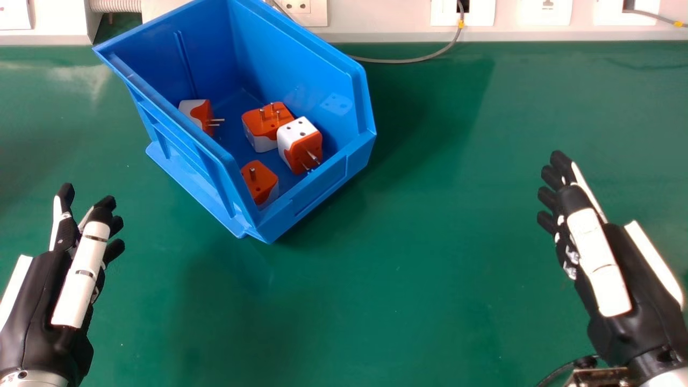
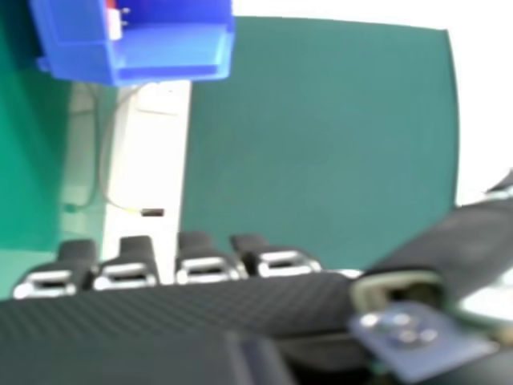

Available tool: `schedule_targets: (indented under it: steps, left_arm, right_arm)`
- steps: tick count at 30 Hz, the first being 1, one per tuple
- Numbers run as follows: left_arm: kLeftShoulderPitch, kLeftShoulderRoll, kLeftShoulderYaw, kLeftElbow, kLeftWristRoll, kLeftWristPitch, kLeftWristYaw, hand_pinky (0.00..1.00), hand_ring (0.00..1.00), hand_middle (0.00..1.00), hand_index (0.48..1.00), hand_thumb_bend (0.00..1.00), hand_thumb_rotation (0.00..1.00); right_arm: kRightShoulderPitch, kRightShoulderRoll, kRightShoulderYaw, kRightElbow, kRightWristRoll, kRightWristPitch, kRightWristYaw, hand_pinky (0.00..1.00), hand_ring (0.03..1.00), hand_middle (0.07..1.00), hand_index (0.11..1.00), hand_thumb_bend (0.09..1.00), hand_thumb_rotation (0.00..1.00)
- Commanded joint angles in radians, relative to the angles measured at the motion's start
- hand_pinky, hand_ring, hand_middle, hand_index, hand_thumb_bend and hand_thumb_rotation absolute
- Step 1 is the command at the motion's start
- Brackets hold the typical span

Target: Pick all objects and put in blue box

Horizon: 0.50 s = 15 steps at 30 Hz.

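Left robot hand (image 1: 80,269): sat at about eight o'clock in the head view, fingers straight and apart.
Blue box (image 1: 201,174): stood at ten o'clock on the green counter (image 1: 376,301).
Orange-and-white adapters: four lay inside, one at nine o'clock (image 1: 200,114), two touching at three (image 1: 266,121) (image 1: 301,142), one at six (image 1: 260,181); the blurred red-and-white patch (image 2: 114,22) in the right hand view was probably one.
Right robot hand (image 1: 596,252): hung near four o'clock, fingers extended, relaxed.
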Motion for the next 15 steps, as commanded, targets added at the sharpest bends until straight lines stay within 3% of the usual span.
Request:
schedule_targets:
  steps: [1,2,4,7,13,15]
  left_arm:
    - [-0.03,-0.017,0.008,0.037,-0.012,-0.114,-0.003,0.94,0.95,0.96,0.972,0.35,0.84]
    - [-0.039,-0.021,0.009,0.06,-0.011,-0.147,-0.001,0.94,0.95,0.96,0.971,0.34,0.84]
    - [-0.048,-0.027,0.009,0.089,-0.012,-0.191,0.004,0.94,0.95,0.96,0.97,0.34,0.83]
    - [-0.047,-0.036,0.007,0.097,-0.008,-0.218,0.026,0.95,0.95,0.96,0.969,0.36,0.81]
    - [-0.033,-0.032,0.017,0.124,0.008,-0.275,0.047,0.96,0.96,0.97,0.966,0.42,0.79]
    - [-0.029,-0.029,0.017,0.128,0.015,-0.281,0.058,0.96,0.96,0.97,0.965,0.42,0.78]
  right_arm:
    - [-0.032,-0.016,-0.004,0.016,-0.018,-0.074,0.006,0.99,1.0,1.0,1.0,0.44,1.0]
    - [-0.043,-0.02,-0.005,0.029,-0.023,-0.082,0.008,0.99,1.0,1.0,1.0,0.437,1.0]
    - [-0.061,-0.025,-0.005,0.041,-0.028,-0.086,0.013,1.0,1.0,1.0,1.0,0.433,1.0]
    - [-0.09,-0.04,0.001,0.042,-0.022,-0.06,0.03,1.0,1.0,1.0,1.0,0.427,1.0]
    - [-0.09,-0.035,0.005,0.058,-0.029,-0.063,0.03,1.0,1.0,1.0,1.0,0.41,1.0]
    - [-0.082,-0.022,0.008,0.05,-0.03,-0.064,0.019,1.0,1.0,1.0,1.0,0.408,1.0]
